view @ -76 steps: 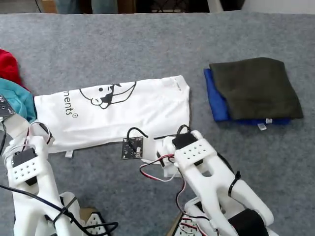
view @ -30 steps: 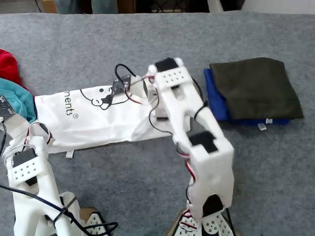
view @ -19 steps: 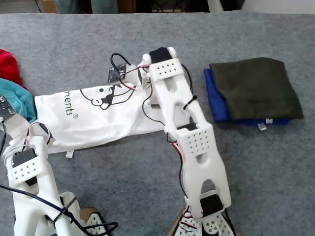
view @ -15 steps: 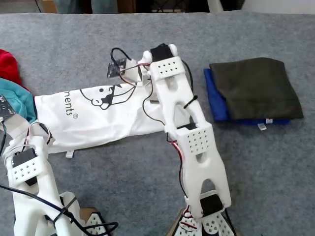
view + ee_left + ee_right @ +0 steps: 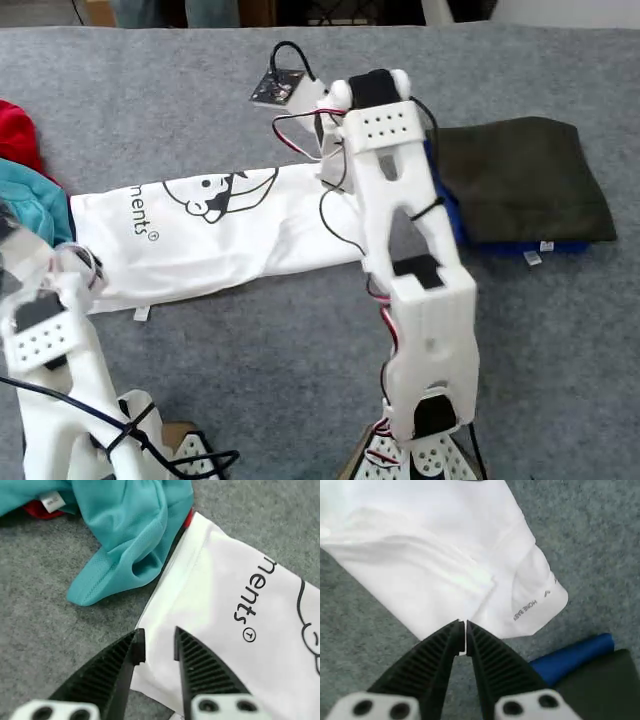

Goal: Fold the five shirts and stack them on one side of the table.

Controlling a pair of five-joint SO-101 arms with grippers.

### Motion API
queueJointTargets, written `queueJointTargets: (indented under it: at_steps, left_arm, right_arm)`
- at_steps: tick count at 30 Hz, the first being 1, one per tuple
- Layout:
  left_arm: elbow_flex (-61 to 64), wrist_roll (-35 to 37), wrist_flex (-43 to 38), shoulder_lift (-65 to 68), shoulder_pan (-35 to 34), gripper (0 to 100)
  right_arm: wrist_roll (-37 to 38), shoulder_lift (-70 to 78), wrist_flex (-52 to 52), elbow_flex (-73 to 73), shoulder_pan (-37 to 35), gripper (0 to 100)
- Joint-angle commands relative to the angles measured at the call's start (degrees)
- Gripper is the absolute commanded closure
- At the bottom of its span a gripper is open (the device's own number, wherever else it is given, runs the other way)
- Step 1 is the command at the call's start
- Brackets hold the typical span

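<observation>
High view: right gripper (image 5: 461, 627), jaws nearly closed on nothing evident, has swung to white shirt's (image 5: 200, 235) far-right corner, near hem now folded over; left gripper (image 5: 155, 642) part-open.

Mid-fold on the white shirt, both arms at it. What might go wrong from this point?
1. The right tool pinches the white shirt only at its edge; the cloth may slip out and the fold come undone.
2. The left tool, open over the hem, sits close to the teal shirt; it might catch that too.
3. The right arm lies over the edge of the dark shirt and could drag it.
</observation>
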Motion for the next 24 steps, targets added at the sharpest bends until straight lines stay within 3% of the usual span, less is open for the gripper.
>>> queueJointTargets:
  at_steps: [1, 6, 13, 15, 24]
  left_arm:
    - [-18.59, 1.85, 12.48, 0.18, 0.66, 83]
    - [-38.99, -2.46, 24.97, 16.09, 5.49, 82]
    - [-62.29, -2.90, 39.91, 47.56, 3.38, 74]
    - [-67.91, -5.98, 43.69, 53.54, 2.95, 74]
    - [-76.53, -17.67, 48.62, 65.85, -1.27, 74]
  right_arm:
    - [1.85, -12.44, 0.26, 9.98, 1.41, 98.5]
    - [3.69, -20.26, -0.35, 22.37, 2.73, 98.5]
    - [3.43, -21.05, -0.26, 28.00, 2.73, 98.5]
    - [3.34, -21.05, -0.18, 28.00, 2.73, 98.5]
    - [-2.46, -21.05, 0.18, 28.26, 2.46, 98.4]
